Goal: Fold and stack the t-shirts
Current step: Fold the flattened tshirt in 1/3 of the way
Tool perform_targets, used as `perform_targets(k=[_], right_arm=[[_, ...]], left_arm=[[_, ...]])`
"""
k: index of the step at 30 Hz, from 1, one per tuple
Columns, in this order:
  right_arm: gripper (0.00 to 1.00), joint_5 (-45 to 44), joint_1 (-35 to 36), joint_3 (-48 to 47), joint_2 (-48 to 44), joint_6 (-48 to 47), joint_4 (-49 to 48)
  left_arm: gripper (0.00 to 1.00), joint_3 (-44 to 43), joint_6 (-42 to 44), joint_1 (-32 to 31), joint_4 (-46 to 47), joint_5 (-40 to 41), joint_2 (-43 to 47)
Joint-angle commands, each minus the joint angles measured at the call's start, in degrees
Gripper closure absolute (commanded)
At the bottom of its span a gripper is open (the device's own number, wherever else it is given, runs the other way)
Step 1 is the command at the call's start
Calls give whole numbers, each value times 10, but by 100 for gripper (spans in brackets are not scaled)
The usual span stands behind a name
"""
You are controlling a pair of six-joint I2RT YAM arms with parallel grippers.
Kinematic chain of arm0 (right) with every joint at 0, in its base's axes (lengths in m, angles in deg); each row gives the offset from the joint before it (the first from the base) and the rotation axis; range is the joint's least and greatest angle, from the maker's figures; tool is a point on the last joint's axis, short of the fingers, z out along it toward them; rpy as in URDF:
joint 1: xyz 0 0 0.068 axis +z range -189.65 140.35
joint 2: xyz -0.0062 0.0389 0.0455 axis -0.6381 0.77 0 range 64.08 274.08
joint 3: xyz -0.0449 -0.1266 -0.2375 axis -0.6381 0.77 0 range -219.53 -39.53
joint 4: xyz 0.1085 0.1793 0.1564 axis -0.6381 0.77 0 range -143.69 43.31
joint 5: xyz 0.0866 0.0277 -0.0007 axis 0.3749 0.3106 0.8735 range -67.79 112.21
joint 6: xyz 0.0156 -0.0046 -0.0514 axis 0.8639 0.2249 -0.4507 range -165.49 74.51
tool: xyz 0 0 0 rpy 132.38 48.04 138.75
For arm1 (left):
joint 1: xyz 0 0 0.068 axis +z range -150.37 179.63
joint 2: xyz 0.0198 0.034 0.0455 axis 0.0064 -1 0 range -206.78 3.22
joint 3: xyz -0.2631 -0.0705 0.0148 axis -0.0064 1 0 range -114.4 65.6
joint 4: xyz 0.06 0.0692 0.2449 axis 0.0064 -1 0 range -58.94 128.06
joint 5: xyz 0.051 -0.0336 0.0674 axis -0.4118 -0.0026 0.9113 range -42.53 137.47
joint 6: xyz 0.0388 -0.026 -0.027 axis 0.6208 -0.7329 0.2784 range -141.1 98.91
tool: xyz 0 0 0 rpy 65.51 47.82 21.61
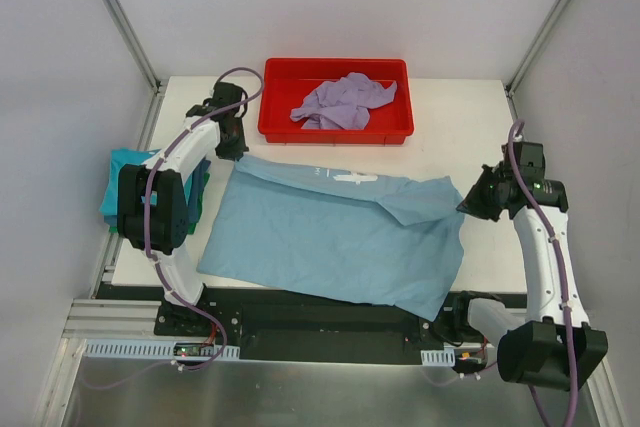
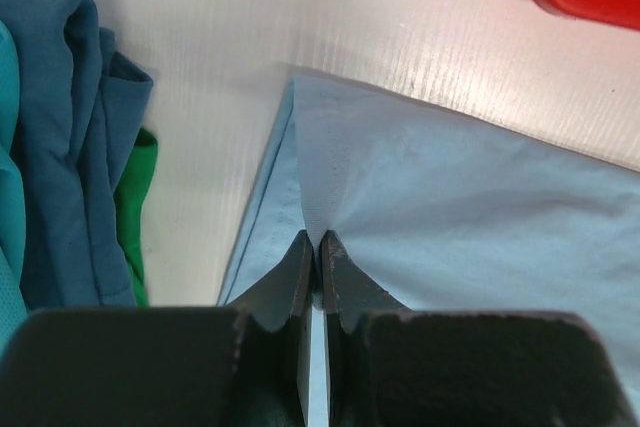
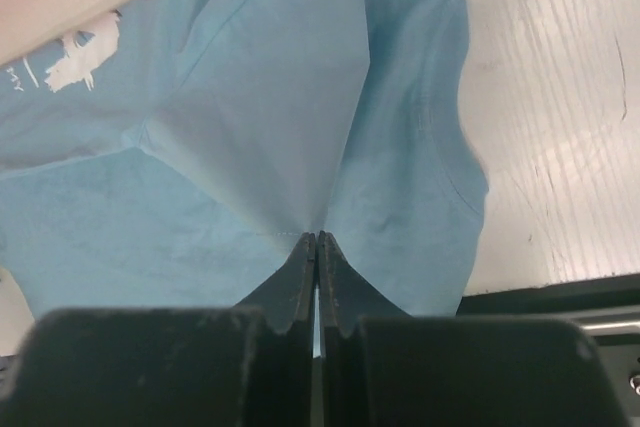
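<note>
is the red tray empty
No, a crumpled lavender shirt lies inside the red tray.

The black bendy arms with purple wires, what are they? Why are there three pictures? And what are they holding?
They are two robot arms bolted to the near edge of a white table. Each one ends in a gripper, which is a pincher with two fingers. The big picture is from a camera up above. The other two come from little cameras on each wrist, so you see each pincher up close. A light blue t-shirt with white print lies spread out on the table. The left gripper is pinched shut on one end of it and the right gripper on the other. At the back sits a red tray with a crumpled lavender shirt inside. By the left arm there is a pile of teal, blue and green shirts.
</note>
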State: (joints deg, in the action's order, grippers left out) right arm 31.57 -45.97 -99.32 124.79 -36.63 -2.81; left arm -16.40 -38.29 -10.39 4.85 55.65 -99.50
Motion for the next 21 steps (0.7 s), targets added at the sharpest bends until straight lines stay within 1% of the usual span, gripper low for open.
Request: perform_targets(k=[1, 3, 4, 6, 7, 8, 9, 10, 11, 12, 13, 14, 16, 17, 19, 20, 21], right_arm=[[99, 11, 2, 42, -34, 16, 61], [97, 20, 3, 67, -44, 13, 81], [95, 6, 3, 82, -52, 19, 88], [94, 8, 4, 118, -69, 33, 87], [90, 14, 4, 132, -74, 37, 86], [81, 14, 4, 143, -78, 41, 85], [72, 9, 4, 146, -81, 41, 79], [59, -2, 4, 147, -87, 40, 64], [41, -14, 4, 143, -92, 38, 52], [30, -22, 4, 130, -97, 34, 42], [25, -30, 4, 121, -100, 28, 29], [20, -36, 4, 110, -103, 23, 17], [13, -37, 4, 98, -102, 12, -22], [8, -26, 4, 95, -96, 8, -47], [1, 25, 4, 94, -70, 9, -100], [4, 52, 4, 95, -41, 12, -130], [4, 81, 4, 95, -18, 16, -160]], left_arm=[[100, 14, 6, 4, -22, 18, 28], [100, 24, -5, 4, -30, 28, 29], [100, 31, -10, 4, -33, 37, 30], [100, 32, -19, 4, -49, 54, 31], [95, 27, -21, 4, -59, 57, 31], [78, 23, -25, 4, -69, 59, 32], [64, 17, -28, 4, -74, 58, 32], [49, 11, -29, 4, -78, 52, 35], [40, 5, -29, 4, -80, 42, 37], [36, -3, -29, 4, -82, 33, 42], [31, -9, -29, 3, -84, 23, 51], [18, -13, -29, 2, -84, 14, 58], [9, -24, -33, -1, -84, -11, 67], [6, -29, -33, -3, -82, -29, 68], [4, -40, -37, -9, -81, -48, 59], [3, -46, -42, -11, -80, -56, 51], [2, -51, -46, -14, -78, -65, 39]])
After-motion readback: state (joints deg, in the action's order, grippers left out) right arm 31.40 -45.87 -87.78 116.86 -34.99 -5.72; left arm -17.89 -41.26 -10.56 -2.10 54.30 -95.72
